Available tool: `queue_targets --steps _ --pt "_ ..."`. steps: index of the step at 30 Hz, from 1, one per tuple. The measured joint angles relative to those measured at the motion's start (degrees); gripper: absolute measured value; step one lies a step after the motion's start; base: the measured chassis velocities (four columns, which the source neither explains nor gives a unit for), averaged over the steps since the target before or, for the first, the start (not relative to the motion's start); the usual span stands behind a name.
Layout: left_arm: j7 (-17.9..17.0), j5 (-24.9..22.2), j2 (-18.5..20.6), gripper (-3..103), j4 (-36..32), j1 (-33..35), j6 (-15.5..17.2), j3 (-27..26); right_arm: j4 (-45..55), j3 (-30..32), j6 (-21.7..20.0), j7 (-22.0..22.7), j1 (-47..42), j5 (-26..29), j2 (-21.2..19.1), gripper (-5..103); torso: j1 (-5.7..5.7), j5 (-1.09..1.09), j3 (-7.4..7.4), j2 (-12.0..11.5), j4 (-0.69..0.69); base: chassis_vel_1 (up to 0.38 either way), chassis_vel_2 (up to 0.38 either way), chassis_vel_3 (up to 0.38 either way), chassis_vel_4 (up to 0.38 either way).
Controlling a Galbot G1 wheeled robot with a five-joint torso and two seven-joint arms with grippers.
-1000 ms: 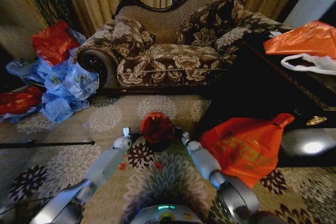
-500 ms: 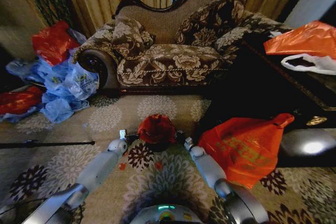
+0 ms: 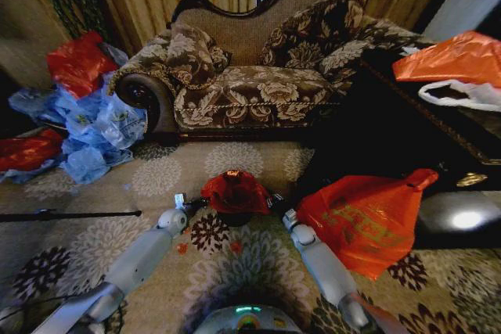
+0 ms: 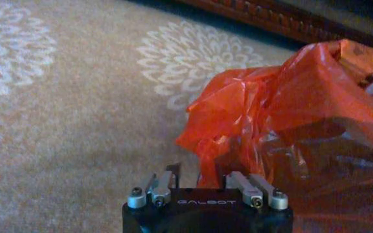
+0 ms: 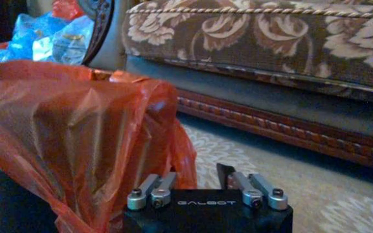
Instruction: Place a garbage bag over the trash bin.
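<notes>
The garbage bag point(image 3: 235, 191) already drapes over the trash bin point(image 3: 235, 216) on the carpet. The left gripper point(image 3: 186, 206) and right gripper point(image 3: 275, 204) flank it, each with jaws opening and empty. Judging by this, seating the bag around the rim remains.

The word "GALBOT" stands in pale letters on the black housing of the left end effector point(image 4: 203, 175) — and the same word on the housing of the right end effector point(image 5: 199, 175). The big orange bundle point(image 3: 362, 220) beside the carpet carries yellowish print — too blurred to read
</notes>
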Motion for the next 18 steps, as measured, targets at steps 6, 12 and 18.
queue_targets --steps 6,12,18 --pt "-0.12 0.47 0.24 61 -1.26 1.4 0.05 -0.95 0.12 0.43 5.18 -1.47 -1.47 7.84 0.12 56 0.0 -0.01 0.0 0.0 -0.01 0.0 0.0 0.0 0.0" --pt "-0.7 0.3 0.89 83 -3.14 2.7 0.16 -1.87 1.81 0.71 8.55 0.69 -2.37 17.08 1.7 79 0.0 -0.01 0.0 0.0 0.0 0.0 0.0 0.0 0.0" --pt "-1.59 -0.52 1.6 99 -5.57 4.16 0.54 -2.61 6.95 0.41 3.7 5.82 -3.63 23.67 2.5 98 0.0 -0.01 0.0 0.0 0.0 0.0 0.0 0.0 0.0"
